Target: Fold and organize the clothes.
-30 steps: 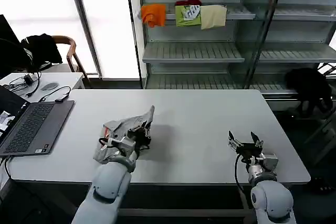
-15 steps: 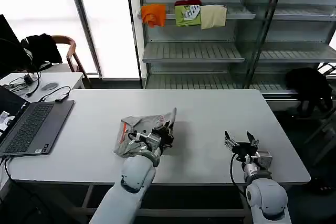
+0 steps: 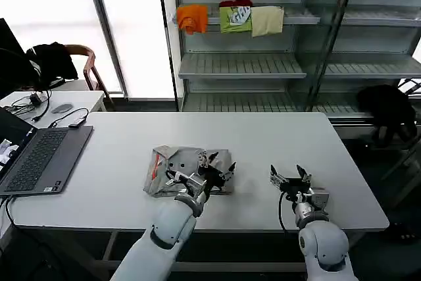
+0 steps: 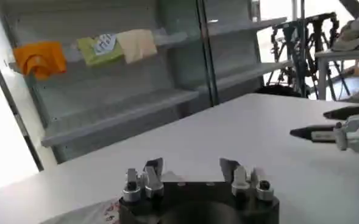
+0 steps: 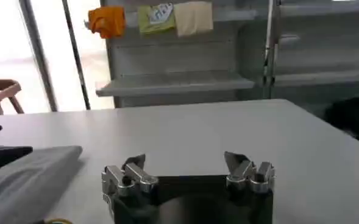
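One of the clothes, a light grey top point(image 3: 181, 162) with an orange-red strip along its left side, lies flattened in a rough fold on the white table point(image 3: 263, 133). My left gripper point(image 3: 216, 168) hovers open at the top's right edge, holding nothing. In the left wrist view its jaws point(image 4: 190, 170) stand apart over bare table, with a bit of the top point(image 4: 75, 214) at the bottom left. My right gripper point(image 3: 288, 174) hovers open near the table's front edge, to the right of the top and apart from it. From the right wrist, that gripper point(image 5: 185, 163) is open and the top point(image 5: 27, 176) lies off to one side.
An open laptop point(image 3: 39, 156) sits on the table's left end. Behind the table, a metal shelf point(image 3: 243, 64) carries small orange, green and cream folded pieces point(image 3: 230, 18). A black garment point(image 3: 388, 106) hangs at the right, and a chair point(image 3: 82, 64) stands at the back left.
My left gripper carried a raised flap of the top to the right, then let it go and opened; the top now lies flat. My right gripper shifted slightly left.
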You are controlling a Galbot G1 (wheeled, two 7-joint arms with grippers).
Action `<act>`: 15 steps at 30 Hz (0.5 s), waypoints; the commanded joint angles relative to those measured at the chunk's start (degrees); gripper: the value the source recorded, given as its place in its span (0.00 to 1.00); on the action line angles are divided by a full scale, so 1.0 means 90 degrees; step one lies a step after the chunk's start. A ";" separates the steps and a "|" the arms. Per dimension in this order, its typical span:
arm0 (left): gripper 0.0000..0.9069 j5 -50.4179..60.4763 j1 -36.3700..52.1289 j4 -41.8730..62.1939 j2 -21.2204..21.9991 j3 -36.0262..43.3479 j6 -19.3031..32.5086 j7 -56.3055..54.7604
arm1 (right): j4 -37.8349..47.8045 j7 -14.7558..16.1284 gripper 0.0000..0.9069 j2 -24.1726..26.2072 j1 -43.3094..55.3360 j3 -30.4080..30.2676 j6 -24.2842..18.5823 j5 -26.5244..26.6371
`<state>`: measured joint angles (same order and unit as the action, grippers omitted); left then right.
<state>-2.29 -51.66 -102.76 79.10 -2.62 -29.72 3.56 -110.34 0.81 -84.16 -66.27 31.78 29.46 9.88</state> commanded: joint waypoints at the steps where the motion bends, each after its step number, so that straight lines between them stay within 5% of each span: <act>1: 1.00 -0.0368 -0.0462 -0.0972 -0.0606 -0.1178 0.0152 0.0338 | 0.0431 0.0383 1.00 -0.0413 0.0447 -0.0763 0.0422 0.0855; 8: 1.00 -0.1055 -0.1083 -0.1062 -0.0766 -0.2899 0.0212 0.0426 | 0.1274 -0.0173 1.00 -0.0573 0.1168 -0.1619 0.0420 0.2124; 12: 1.00 -0.1237 -0.1416 -0.1058 -0.0836 -0.3329 0.0341 0.0436 | 0.1634 -0.0304 1.00 -0.0800 0.1387 -0.1696 0.0423 0.2172; 14: 1.00 -0.1283 -0.1526 -0.1062 -0.0847 -0.3449 0.0399 0.0445 | 0.1713 -0.0394 0.91 -0.0821 0.1437 -0.1738 0.0422 0.2173; 15: 1.00 -0.1284 -0.1557 -0.1064 -0.0844 -0.3476 0.0412 0.0447 | 0.1763 -0.0482 0.76 -0.0816 0.1466 -0.1795 0.0421 0.2174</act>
<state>-8.88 -58.93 -109.97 73.47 -20.06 -27.53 6.48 -101.73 -0.16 -89.01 -58.42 21.65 32.37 22.11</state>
